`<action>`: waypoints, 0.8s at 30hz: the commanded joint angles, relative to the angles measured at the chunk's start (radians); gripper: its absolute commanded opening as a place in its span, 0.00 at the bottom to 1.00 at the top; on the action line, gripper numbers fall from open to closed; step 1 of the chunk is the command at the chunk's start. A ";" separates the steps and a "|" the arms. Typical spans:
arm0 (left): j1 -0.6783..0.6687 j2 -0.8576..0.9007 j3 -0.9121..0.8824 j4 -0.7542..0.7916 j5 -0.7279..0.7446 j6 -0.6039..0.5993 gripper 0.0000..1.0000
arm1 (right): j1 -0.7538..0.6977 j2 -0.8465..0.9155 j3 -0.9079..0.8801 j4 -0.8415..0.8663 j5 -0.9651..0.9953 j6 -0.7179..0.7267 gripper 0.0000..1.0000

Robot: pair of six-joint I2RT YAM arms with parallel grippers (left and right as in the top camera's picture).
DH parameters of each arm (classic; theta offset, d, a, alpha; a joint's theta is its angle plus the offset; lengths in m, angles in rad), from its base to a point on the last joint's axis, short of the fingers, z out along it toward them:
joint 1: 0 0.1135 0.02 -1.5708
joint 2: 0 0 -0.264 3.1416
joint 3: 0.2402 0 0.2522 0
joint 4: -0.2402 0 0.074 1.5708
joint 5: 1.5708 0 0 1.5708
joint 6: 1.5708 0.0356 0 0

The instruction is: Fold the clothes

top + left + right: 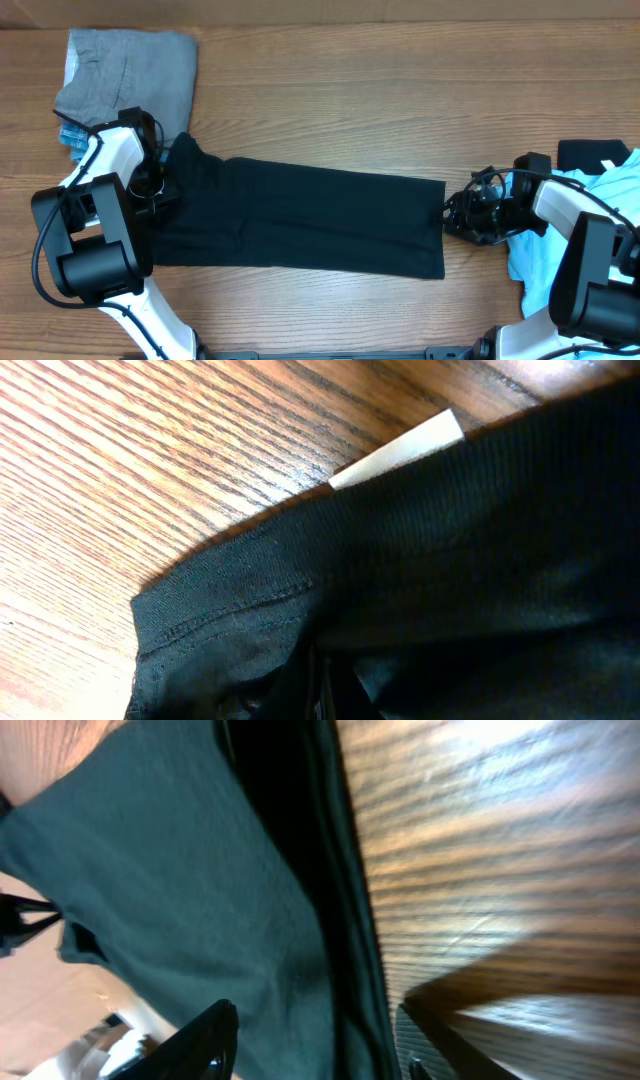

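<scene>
**Surroundings.** Beyond the L fingers, toward the far L corner of the desk, lies a folded grey garment. A light-blue printed scrap shows at its near edge. Behind the R fingers, a crumpled light blue tee lies partly under the R arm. A dark item w/ a small white tag touches the tee on the far side.

**Task item.** The black shirt stretches btw. the two sets of fingers, folded to a long flat strip on the desk.

**L fingers.** Pressed together, pinching the strip's L end, which rises bunched off the wood. In the L wrist view the fingertips show at the bottom centre, against the cloth.

**R fingers.** Spread, straddling the strip's R edge: one finger over cloth, the other over bare wood, neither clamping.

**Materials.**
- Shirt: fine ribbed knit, stitched seam along the collar edge. A stiff white label sticks out from beneath the collar onto the desk.
- Desk: glossy, w/ striped brown wood grain.
- Grey garment: heathered, soft-looking, w/ squared folds.
- Tee: thin and rumpled.
</scene>
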 commanded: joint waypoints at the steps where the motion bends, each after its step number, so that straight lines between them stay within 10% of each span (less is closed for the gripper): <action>1: 0.007 0.042 -0.038 0.019 -0.006 0.010 0.04 | 0.042 0.067 -0.069 0.006 0.113 0.007 0.50; 6: 0.007 0.042 -0.038 0.019 -0.005 0.013 0.04 | 0.072 0.067 -0.084 -0.002 0.069 0.007 0.51; 13: 0.007 0.042 -0.038 0.016 -0.005 0.013 0.04 | 0.024 0.065 -0.040 -0.007 0.076 0.031 0.04; 24: 0.006 0.008 0.186 -0.152 0.375 0.134 0.13 | -0.042 0.011 0.328 -0.292 0.401 0.121 0.04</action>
